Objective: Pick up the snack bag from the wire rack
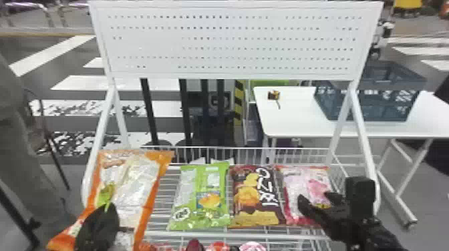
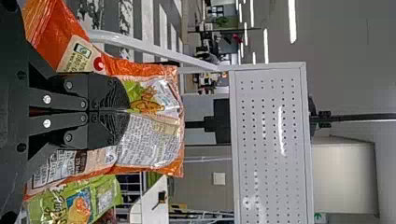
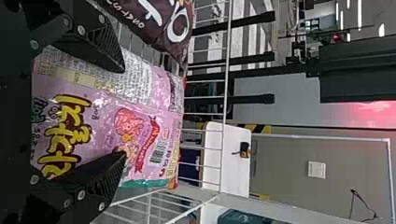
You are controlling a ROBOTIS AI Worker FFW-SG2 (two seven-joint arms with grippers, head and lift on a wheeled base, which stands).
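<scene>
At 8 o'clock, the left claw (image 1: pixel 106 209) is shut, empty, over the orange snack bag (image 1: pixel 135 190), partly hiding it, over the wire rack (image 1: pixel 254 236); at 4 o'clock, the right claw (image 1: pixel 315 199) gapes, released, at the pink bag (image 1: pixel 295 182); packets (image 1: pixel 218 247) at 6 o'clock are cut off.

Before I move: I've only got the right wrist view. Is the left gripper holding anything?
Observer: No. The left wrist view shows the left gripper shut, empty, over the orange snack bag.
Operator: Which bag on the rack is nearest that one?
Observer: The green bag, just to its right in the head view, lying on the wire rack.
Operator: Anything overhead at the back?
Observer: Yes, the head view shows a white perforated panel raised above the rack's rear edge.
</scene>
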